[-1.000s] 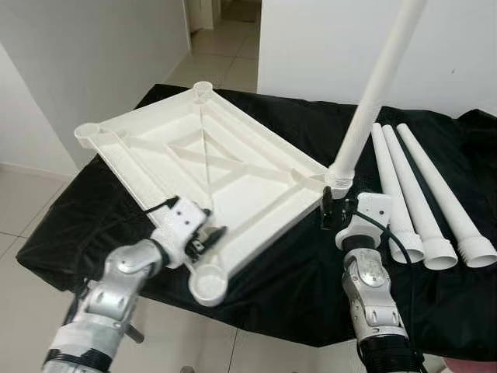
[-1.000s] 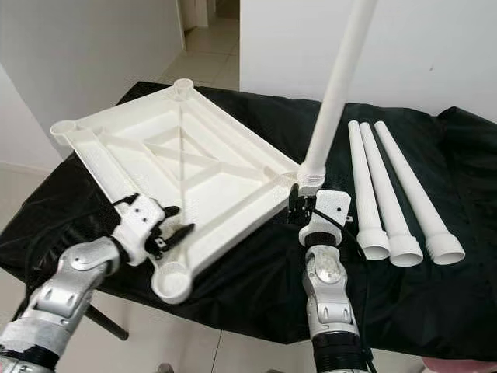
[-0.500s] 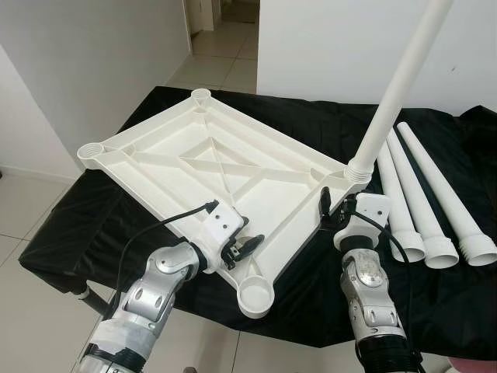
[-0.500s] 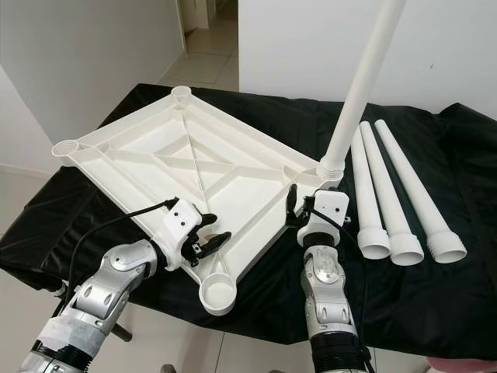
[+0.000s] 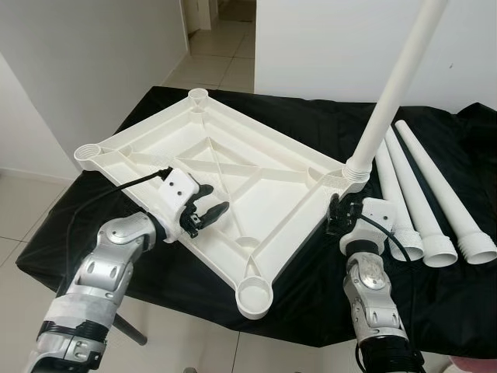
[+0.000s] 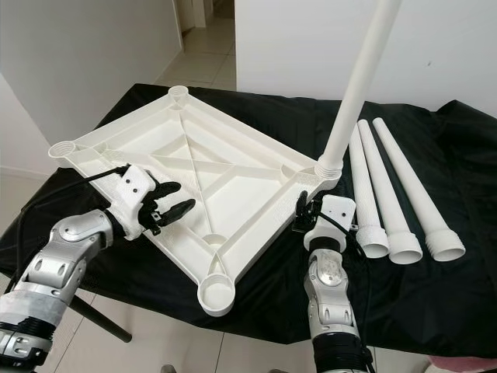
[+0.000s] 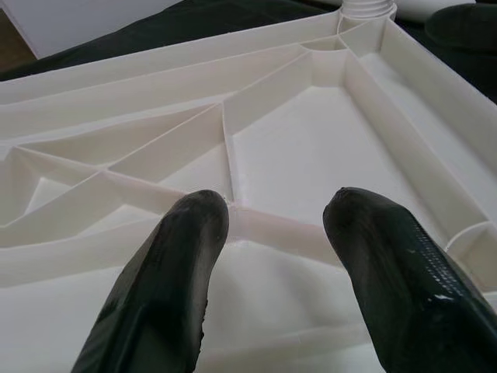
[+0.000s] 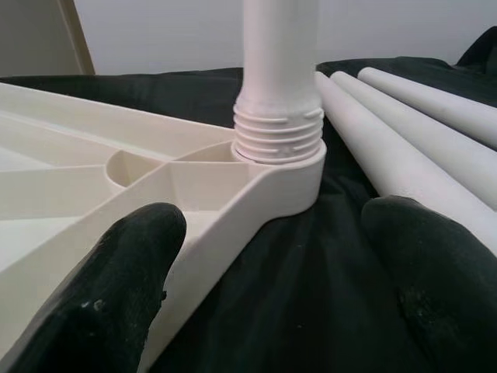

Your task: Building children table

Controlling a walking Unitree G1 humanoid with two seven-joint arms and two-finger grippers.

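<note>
- The white tabletop (image 5: 225,175) lies upside down, ribbed underside up, on the black-draped counter (image 5: 311,124); since a second ago it has turned, its empty near corner socket (image 5: 255,295) swinging toward the robot's middle.
- One leg (image 5: 388,93) stands screwed into the right corner socket; three spare legs (image 5: 423,202) lie just beside it on the cloth.
- The left gripper (image 5: 203,214) has slid back along the near-left edge, jaws spread over the ribs, gripping nothing.
- The right gripper (image 6: 304,214) sits just before the fitted leg's corner, jaws wide.
- This likely readies the next socket for a leg.
- No brand, label or writing is legible.
</note>
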